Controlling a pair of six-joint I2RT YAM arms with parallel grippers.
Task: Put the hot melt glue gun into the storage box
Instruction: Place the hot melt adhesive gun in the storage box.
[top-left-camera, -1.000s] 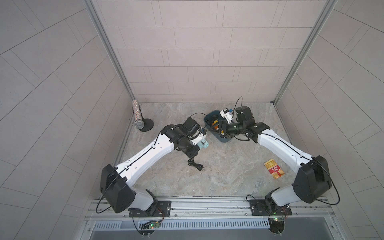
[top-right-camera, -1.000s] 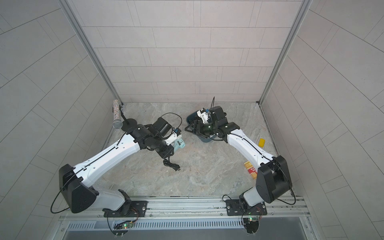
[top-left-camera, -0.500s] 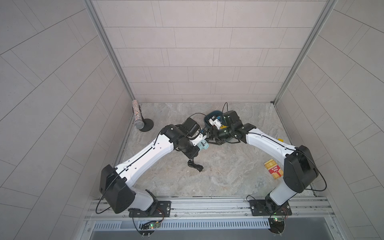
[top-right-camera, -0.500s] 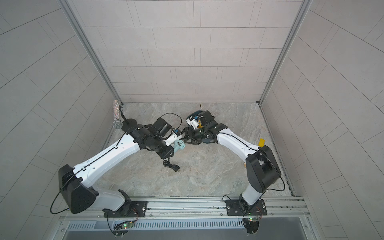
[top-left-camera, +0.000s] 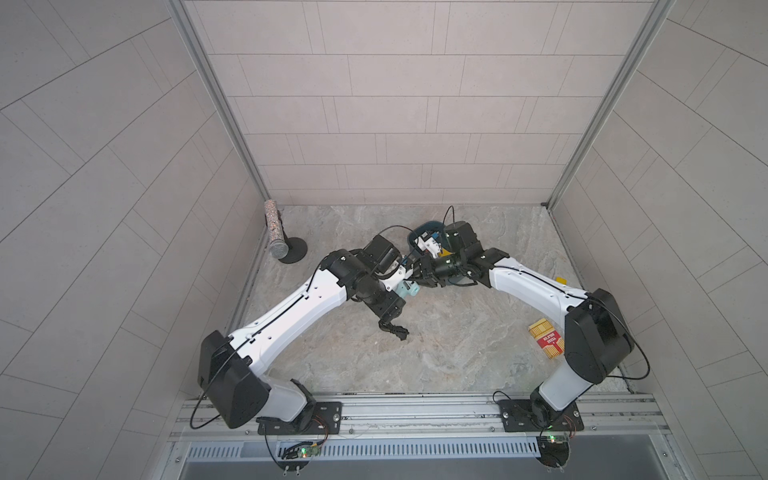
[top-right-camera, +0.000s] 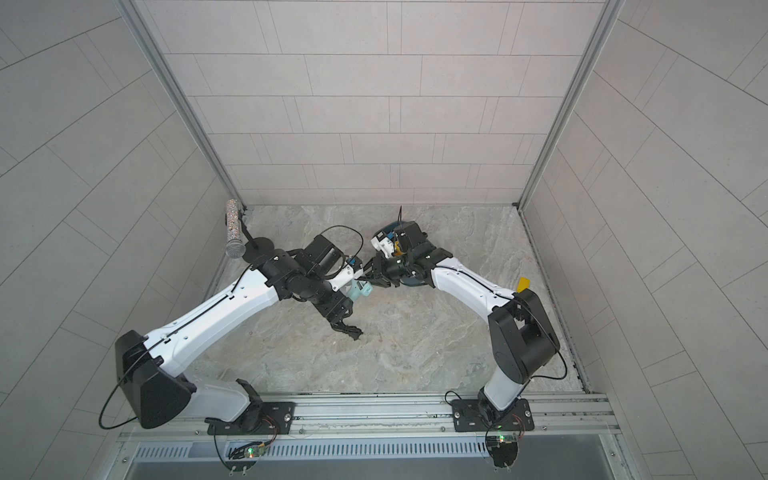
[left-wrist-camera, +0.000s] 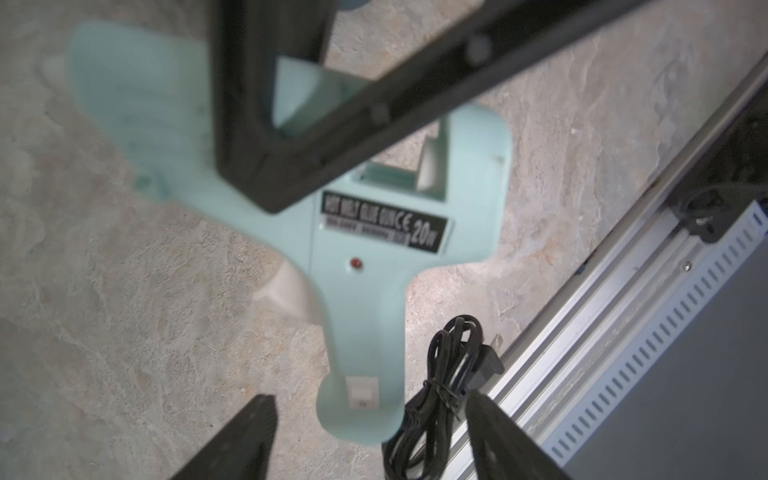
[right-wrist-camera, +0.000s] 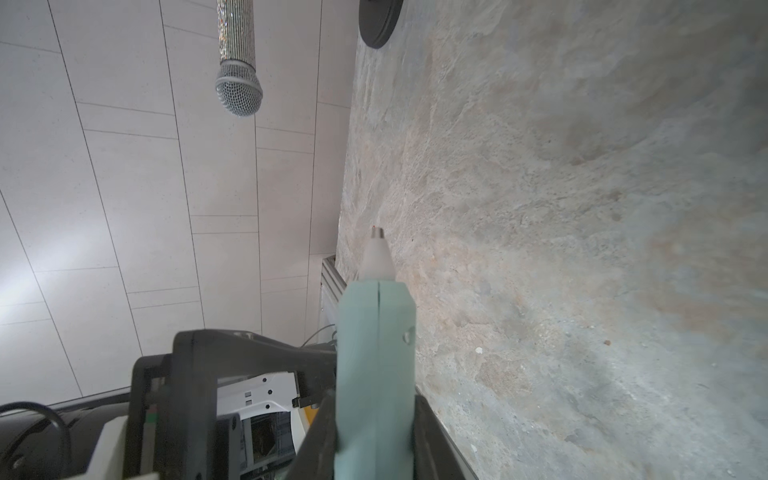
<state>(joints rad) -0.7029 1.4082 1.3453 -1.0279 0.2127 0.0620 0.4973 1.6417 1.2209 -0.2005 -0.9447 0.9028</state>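
You have the glue gun (top-left-camera: 409, 289) near the middle of the frame in both top views, caught between the two arms where they meet. It sits just lower left of the storage box (top-left-camera: 428, 226) and outside it. Most of that teal tub is hidden behind the right arm's wrist, so you cannot tell what lies inside.

Your right gripper (right-wrist-camera: 374, 415) is clenched on the gun's pale green barrel, one finger pressed to each flank. In the right wrist view the nozzle points up the frame, away from the camera.

Your left gripper (left-wrist-camera: 368, 399) is released. In the left wrist view its two dark fingers stand apart at the bottom edge, one on each side of the handle's butt, with a gap showing on both sides. The black label and red dot on the gun's body face that camera.

The bundled black cord (left-wrist-camera: 449, 374) hangs beside the handle, at the lower right. A glittery microphone (top-left-camera: 274, 232) stands at the left edge of the table. A small yellow and red box (top-left-camera: 546, 343) lies at the right.
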